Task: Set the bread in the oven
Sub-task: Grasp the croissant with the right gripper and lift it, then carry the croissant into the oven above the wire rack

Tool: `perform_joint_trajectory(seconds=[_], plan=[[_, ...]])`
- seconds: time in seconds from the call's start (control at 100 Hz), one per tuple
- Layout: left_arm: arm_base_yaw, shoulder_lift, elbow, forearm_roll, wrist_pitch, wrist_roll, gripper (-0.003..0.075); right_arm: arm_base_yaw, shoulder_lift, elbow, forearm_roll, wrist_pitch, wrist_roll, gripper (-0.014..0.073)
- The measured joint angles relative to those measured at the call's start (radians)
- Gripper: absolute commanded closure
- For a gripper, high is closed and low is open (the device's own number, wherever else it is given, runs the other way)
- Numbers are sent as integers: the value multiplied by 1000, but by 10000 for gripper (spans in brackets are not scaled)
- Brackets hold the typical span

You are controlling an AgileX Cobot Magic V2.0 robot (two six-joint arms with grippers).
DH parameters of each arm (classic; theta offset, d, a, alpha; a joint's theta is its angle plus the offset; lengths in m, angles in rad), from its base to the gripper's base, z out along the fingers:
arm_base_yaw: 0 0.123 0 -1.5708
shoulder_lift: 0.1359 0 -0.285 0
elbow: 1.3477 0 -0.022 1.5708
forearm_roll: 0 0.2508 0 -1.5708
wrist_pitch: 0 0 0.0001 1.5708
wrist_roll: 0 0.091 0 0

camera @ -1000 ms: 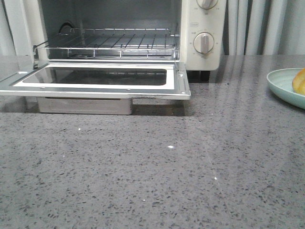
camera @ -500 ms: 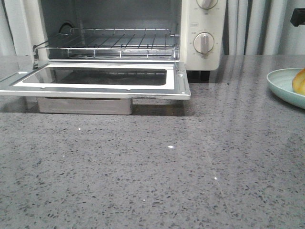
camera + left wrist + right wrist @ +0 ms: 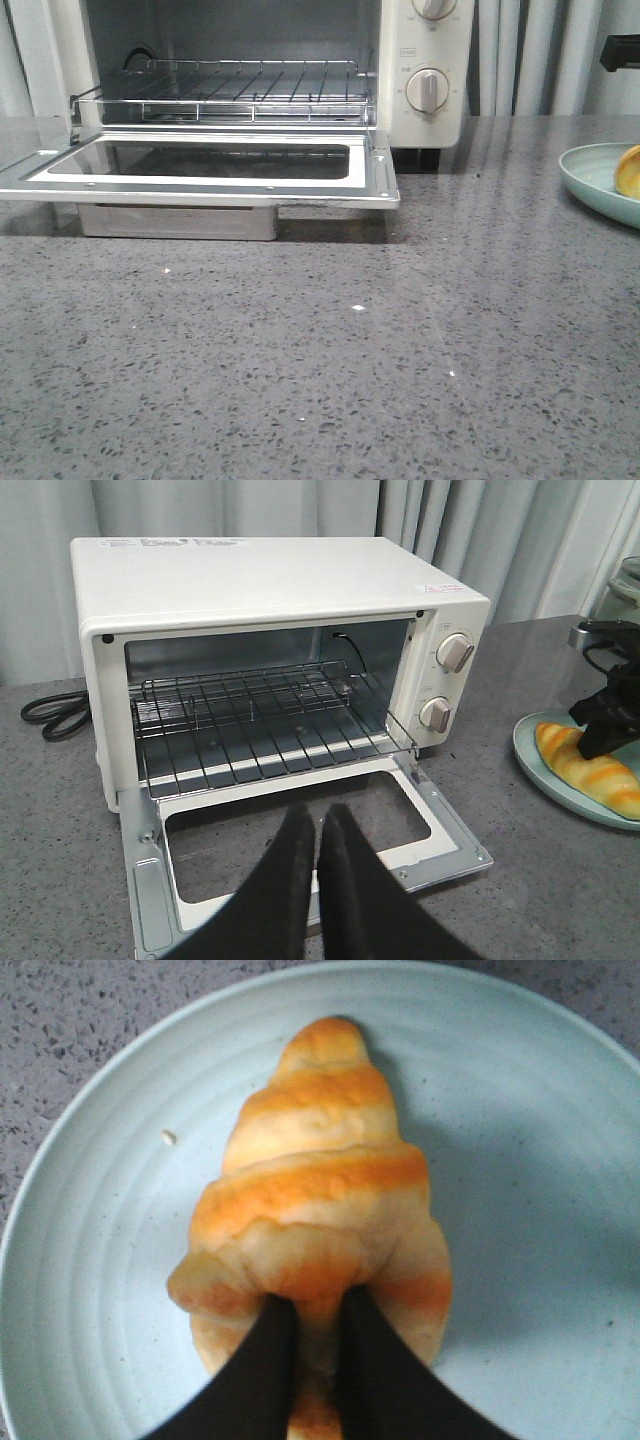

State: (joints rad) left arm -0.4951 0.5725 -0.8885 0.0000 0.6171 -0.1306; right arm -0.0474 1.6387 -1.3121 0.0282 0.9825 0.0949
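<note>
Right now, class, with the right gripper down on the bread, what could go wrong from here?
1. The right gripper has its fingers close together on the wide end of the bread; so narrow a pinch may tear or drop the roll when lifted.
2. The bread lies on a plate off to the side of the oven; the carry could clip the lowered door.

One oven [image 3: 270, 660], one bread [image 3: 320, 1220], one plate [image 3: 520, 1140].
</note>
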Motion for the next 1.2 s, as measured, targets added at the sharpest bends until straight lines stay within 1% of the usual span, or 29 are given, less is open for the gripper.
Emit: perform_joint_trajectory(seconds=[0.12,0.23,0.33,0.47,0.59,0.73,0.86,0.98,1.2], plan=[[0,-11,0,-6,0,0,741,0,0,-13,0,29,-6,664],[0,-43,0,-8,0,0,742,0,0,-53,2,117,-35,664],[0,-91,0,17,-2,0,742,11,-9,-112,35,180,-83,664],[0,-171,0,62,-2,0,742,76,-62,-203,77,241,-126,664],[11,-227,-2,110,-4,-26,742,176,-112,-271,85,253,-142,664],[68,-266,-2,178,-4,-75,742,312,-178,-303,89,259,-147,664],[130,-272,-2,191,12,-86,742,441,-238,-310,92,268,-149,661],[169,-272,-2,193,35,-90,742,549,-253,-311,92,278,-153,661],[187,-272,-2,193,52,-103,742,726,-221,-311,-11,280,-157,661]])
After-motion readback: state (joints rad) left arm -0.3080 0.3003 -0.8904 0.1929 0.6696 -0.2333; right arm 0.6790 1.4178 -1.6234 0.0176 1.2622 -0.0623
